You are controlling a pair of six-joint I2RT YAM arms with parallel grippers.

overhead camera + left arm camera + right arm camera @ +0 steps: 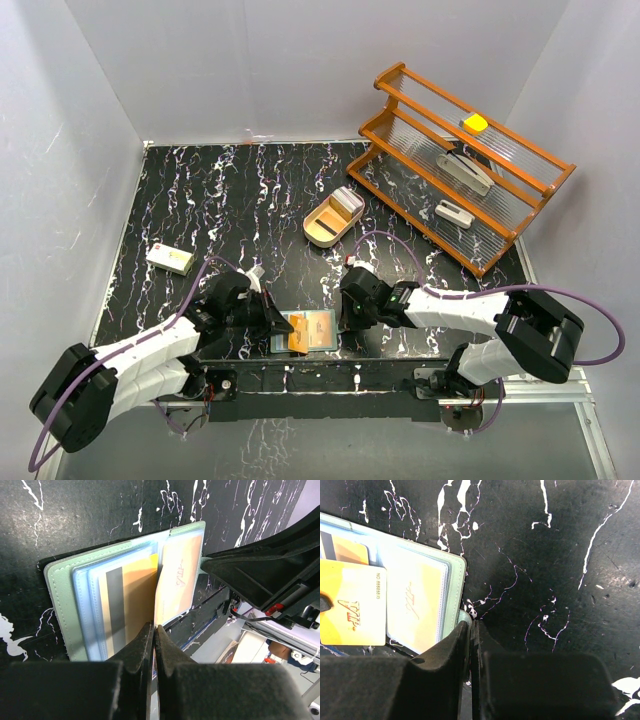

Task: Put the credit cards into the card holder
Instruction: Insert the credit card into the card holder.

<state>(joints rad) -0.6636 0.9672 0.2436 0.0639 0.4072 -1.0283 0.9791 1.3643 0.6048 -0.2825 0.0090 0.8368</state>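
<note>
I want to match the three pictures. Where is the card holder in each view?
Top external: the holder lies open at the near edge, between the arms.
Left wrist: the holder fills the centre and left.
Right wrist: the holder is at the left edge, cut off.
Shared landmark: the orange card at its middle.

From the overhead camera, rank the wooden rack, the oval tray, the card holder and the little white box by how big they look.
1. wooden rack, clearly the largest.
2. oval tray and card holder look about alike. The holder is partly covered, so I won't rank them.
3. white box, the smallest.
</note>
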